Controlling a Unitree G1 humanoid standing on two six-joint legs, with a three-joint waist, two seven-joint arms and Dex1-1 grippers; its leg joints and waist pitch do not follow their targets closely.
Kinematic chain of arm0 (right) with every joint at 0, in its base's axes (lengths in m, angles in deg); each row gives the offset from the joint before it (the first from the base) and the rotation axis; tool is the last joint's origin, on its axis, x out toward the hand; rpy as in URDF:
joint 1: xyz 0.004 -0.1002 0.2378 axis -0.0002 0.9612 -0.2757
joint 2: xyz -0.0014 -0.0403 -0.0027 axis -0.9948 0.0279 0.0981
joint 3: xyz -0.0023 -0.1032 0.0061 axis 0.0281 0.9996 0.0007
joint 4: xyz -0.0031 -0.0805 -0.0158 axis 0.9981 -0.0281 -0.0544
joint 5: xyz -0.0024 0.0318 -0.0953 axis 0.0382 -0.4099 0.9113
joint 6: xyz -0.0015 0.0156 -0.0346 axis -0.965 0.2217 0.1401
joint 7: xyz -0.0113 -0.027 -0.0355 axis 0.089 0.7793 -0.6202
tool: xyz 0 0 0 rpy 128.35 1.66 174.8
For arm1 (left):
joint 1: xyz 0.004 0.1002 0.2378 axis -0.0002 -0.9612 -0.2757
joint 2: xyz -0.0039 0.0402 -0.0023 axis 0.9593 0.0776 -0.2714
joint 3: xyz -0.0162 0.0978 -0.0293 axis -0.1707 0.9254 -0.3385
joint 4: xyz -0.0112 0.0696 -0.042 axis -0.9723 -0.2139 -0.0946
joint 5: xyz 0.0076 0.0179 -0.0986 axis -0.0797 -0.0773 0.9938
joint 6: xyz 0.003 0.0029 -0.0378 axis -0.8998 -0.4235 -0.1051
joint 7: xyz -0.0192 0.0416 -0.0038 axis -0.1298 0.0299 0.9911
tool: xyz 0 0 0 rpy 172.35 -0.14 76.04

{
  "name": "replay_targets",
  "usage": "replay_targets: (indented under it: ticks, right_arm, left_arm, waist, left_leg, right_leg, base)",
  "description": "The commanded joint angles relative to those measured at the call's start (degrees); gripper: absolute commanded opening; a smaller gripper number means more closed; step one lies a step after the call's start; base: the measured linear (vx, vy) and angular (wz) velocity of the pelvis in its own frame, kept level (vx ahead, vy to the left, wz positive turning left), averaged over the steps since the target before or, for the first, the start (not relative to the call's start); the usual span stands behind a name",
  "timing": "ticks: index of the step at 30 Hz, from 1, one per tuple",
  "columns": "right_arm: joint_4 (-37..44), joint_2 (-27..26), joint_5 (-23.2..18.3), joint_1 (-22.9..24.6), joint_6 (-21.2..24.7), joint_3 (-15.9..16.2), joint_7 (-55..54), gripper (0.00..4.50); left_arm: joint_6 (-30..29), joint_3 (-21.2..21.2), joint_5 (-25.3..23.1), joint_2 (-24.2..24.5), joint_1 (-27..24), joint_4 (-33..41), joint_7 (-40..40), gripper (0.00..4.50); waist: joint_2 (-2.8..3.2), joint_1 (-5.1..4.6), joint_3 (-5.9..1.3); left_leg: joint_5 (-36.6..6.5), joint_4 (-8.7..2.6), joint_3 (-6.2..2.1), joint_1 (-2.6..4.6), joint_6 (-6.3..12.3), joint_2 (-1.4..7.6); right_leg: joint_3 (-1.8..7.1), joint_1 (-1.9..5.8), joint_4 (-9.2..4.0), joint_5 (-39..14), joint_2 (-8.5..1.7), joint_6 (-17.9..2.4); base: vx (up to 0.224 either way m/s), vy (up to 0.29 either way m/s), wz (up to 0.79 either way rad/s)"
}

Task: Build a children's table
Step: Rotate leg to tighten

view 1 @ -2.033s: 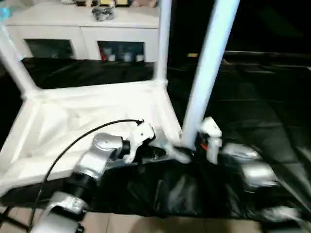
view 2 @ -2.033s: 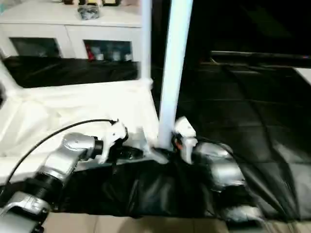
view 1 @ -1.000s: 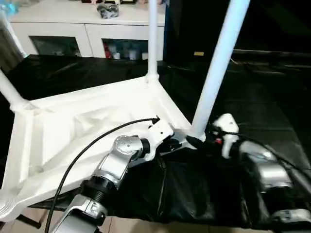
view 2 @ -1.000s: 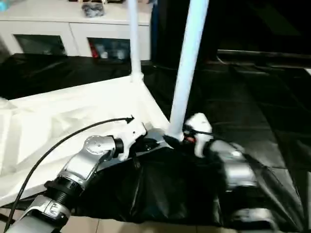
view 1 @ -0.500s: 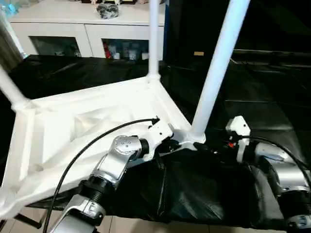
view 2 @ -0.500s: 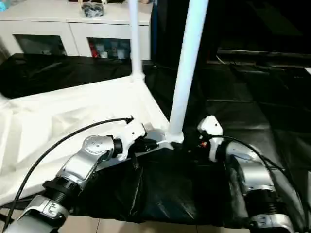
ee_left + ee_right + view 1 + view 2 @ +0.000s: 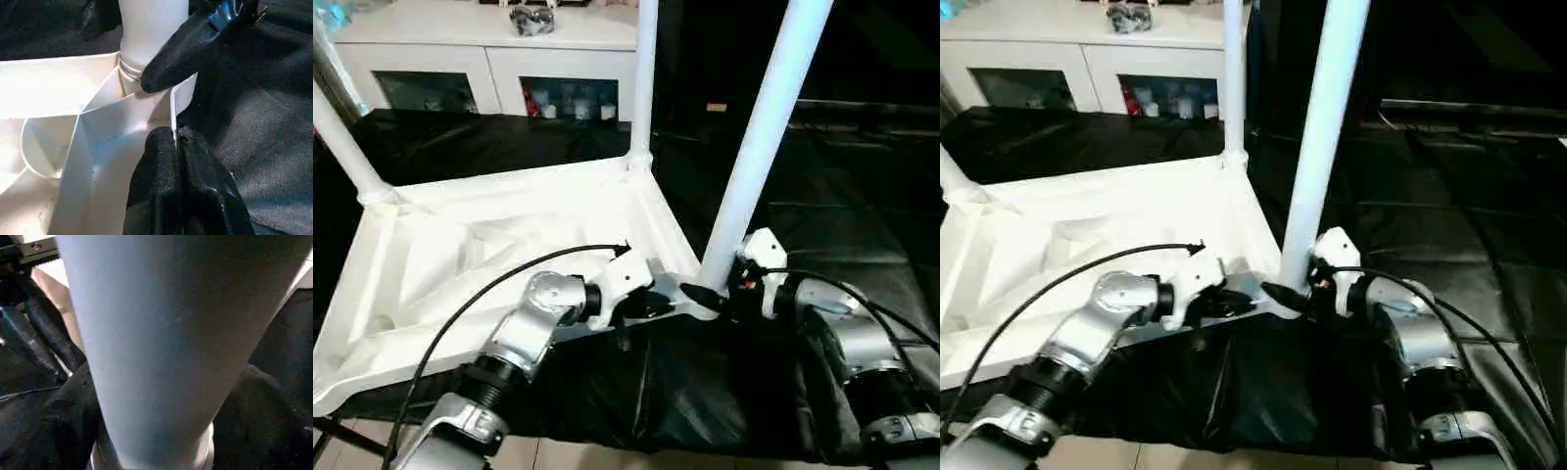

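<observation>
The right gripper, jaws' gap indiscernible, has returned to the near leg base, beside the left gripper pinching the inverted tabletop rim, suggesting seating continues.

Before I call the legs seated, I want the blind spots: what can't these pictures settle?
- Near leg: its top is cut off by the head views' upper edge; in the right wrist view it blocks the socket.
- Right tool: one finger shows against the leg's base; open or shut is unclear.
- Tabletop: the near-left corner runs off the picture edge.
</observation>
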Motion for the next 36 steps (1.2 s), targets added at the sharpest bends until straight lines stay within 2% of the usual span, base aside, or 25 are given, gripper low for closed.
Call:
replay_targets:
  ticks: [1, 9, 14, 16, 17, 18, 19, 20, 24, 25, 27, 28, 30, 32, 36]
  right_arm:
    - [-0.81, 0.4, 0.53, -1.13, 0.04, 0.26, 0.63, 3.72]
    - [-2.97, -0.26, 0.14, -1.99, -0.6, 1.33, 2.26, 3.06]
    - [-3.17, -1.96, -0.9, -1.38, 0.89, 0.72, 1.19, 2.73]
    - [-4.13, -5.06, 0.55, -0.39, 1.23, 0.35, -6.25, 2.7]
    - [-4.44, -6.36, 1.07, -0.03, 1.64, 0.16, -9.3, 2.7]
    - [-4.91, -7.94, 1.64, 0.32, 1.91, 0.05, -12.94, 2.68]
    - [-5.45, -9.65, 2.09, 0.54, 2.35, -0.23, -16.71, 2.65]
    - [-5.51, -9.83, 2.14, 0.56, 2.4, -0.26, -17.1, 2.65]
    - [-9.81, -19.32, 2.15, -1.56, 5.19, -3.71, -35.87, 2.65]
    - [-10.14, -20.32, 1.77, -1.98, 5.61, -4.05, -36.98, 2.65]
    - [-10.29, -21.18, 1.77, -2.31, 5.82, -4.31, -37.94, 2.65]
    - [-9.88, -22.23, 1.63, -2.64, 5.31, -4.12, -37.65, 2.65]
    - [-8.04, -22.62, 1.93, -2.53, 3.17, -2.41, -34.16, 2.65]
    - [-7.4, -22.37, 1.95, -2.33, 2.56, -1.82, -32.64, 3.1]
    - [-4.71, -17.55, 1.69, -1.38, 2.29, -1.0, -24.96, 3.41]
  left_arm:
    - [0.43, 0.93, 0.2, 1.1, 0.04, 1.06, 2.89, 0.0]
    - [0.39, 0.98, 0.7, 3.41, 1.17, -0.16, 4.78, 0.0]
    - [-0.26, -0.07, 0.81, 2.36, 1.88, -1.73, 1.62, 0.0]
    - [-0.43, -1.32, -0.22, -0.25, 3.26, -4.4, -4.82, 0.0]
    - [-0.52, -1.54, -0.56, -1.16, 3.7, -5.18, -6.65, 0.0]
    - [-0.7, -1.65, -0.94, -2.19, 4.22, -6.06, -8.78, 0.0]
    - [-1.02, -1.83, -1.21, -3.28, 4.69, -6.76, -10.87, 0.0]
    - [-1.06, -1.85, -1.24, -3.4, 4.74, -6.83, -11.09, 0.0]
    - [-2.5, -1.98, -2.12, -8.69, 6.35, -8.44, -18.49, 0.0]
    - [-2.62, -2.01, -2.13, -9.2, 6.4, -8.45, -19.07, 0.0]
    - [-2.5, -2.07, -2.14, -9.66, 6.62, -8.85, -19.75, 0.0]
    - [-2.21, -1.84, -2.13, -9.97, 6.64, -8.95, -19.57, 0.0]
    - [-0.97, -0.89, -1.9, -9.49, 6.01, -8.08, -16.85, 0.0]
    - [-0.64, -0.62, -1.7, -9.12, 5.66, -7.55, -15.68, 0.0]
    - [1.08, 0.23, 0.24, -5.39, 2.82, -3.77, -7.67, 0.0]
  waist:
    - [-1.07, 0.01, -3.63]
    - [-0.85, -0.11, -3.52]
    - [-0.66, -0.18, -3.53]
    - [-0.68, -0.19, -3.39]
    - [-0.81, -0.24, -3.36]
    - [-0.7, -0.25, -3.34]
    - [-0.77, -0.28, -3.31]
    - [-0.76, -0.26, -3.3]
    - [-0.29, -0.56, -3.25]
    - [-0.39, -0.76, -3.31]
    - [-0.36, -0.77, -3.39]
    - [-0.23, -0.8, -3.44]
    - [-0.33, -0.75, -3.52]
    - [-0.44, -0.72, -3.63]
    - [-0.66, -0.84, -3.71]
  left_leg:
    - [-10.19, -3.37, 1.18, -0.74, 6.41, -0.52]
    - [-11.76, -3.48, 1.16, -0.58, 5.5, -0.48]
    - [-11.77, -3.46, 1.18, -0.51, 5.27, -0.51]
    - [-12.4, -3.53, 1.18, -0.45, 4.8, -0.55]
    - [-12.74, -3.59, 1.17, -0.36, 4.11, -0.61]
    - [-13.08, -3.67, 1.13, -0.32, 3.42, -0.66]
    - [-13.66, -3.76, 1.05, -0.41, 2.97, -0.73]
    - [-13.66, -3.77, 1.05, -0.39, 2.78, -0.76]
    - [-14.86, -4.05, 0.91, -0.28, 1.53, -0.79]
    - [-15.64, -4.15, 0.8, -0.25, 1.23, -0.83]
    - [-16.5, -3.99, 0.91, -0.1, 1.67, -0.86]
    - [-16.27, -4.03, 0.87, -0.29, 1.87, -0.86]
    - [-15.65, -3.98, 0.92, -0.35, 2.22, -0.82]
    - [-14.94, -3.9, 0.97, -0.49, 2.77, -0.85]
    - [-12.4, -3.76, 0.99, -0.93, 4.34, -0.85]
  right_leg:
    - [1.14, 3.63, -2.99, -13.59, -0.61, -13.52]
    - [1.18, 3.55, -3.12, -15.65, -0.63, -13.28]
    - [1.23, 3.62, -3.04, -14.41, -0.54, -13.77]
    - [1.24, 3.51, -3.24, -15.79, -0.55, -13.42]
    - [1.2, 3.42, -3.41, -17.3, -0.53, -12.8]
    - [1.25, 3.3, -3.54, -18.95, -0.61, -11.99]
    - [1.18, 3.44, -3.7, -20.51, -0.6, -11.1]
    - [1.2, 3.38, -3.77, -20.93, -0.61, -10.72]
    - [1.25, 3.05, -3.94, -21.36, -0.59, -9.98]
    - [1.12, 3.12, -3.97, -22.19, -0.52, -9.72]
    - [1.16, 2.95, -4.12, -21.61, -0.44, -9.76]
    - [1.19, 3.09, -4.0, -20.48, -0.44, -9.93]
    - [1.22, 3.16, -3.81, -18.33, -0.42, -10.43]
    - [1.26, 3.34, -3.66, -17.1, -0.52, -10.81]
    - [1.23, 3.84, -3.28, -14.21, -0.59, -11.82]
  base:
    - [0.0, 0.0, 0.0]
    - [0.0, 0.0, 0.0]
    - [0.0, 0.0, 0.0]
    - [0.0, 0.0, 0.0]
    - [0.0, 0.0, 0.0]
    - [0.0, 0.0, 0.0]
    - [0.0, 0.0, 0.0]
    - [0.0, 0.0, 0.0]
    - [0.0, 0.0, 0.0]
    - [0.0, 0.0, 0.0]
    - [0.0, 0.0, 0.0]
    - [0.0, 0.0, 0.0]
    - [0.0, 0.0, 0.0]
    - [0.0, 0.0, 0.0]
    - [0.0, 0.0, 0.0]
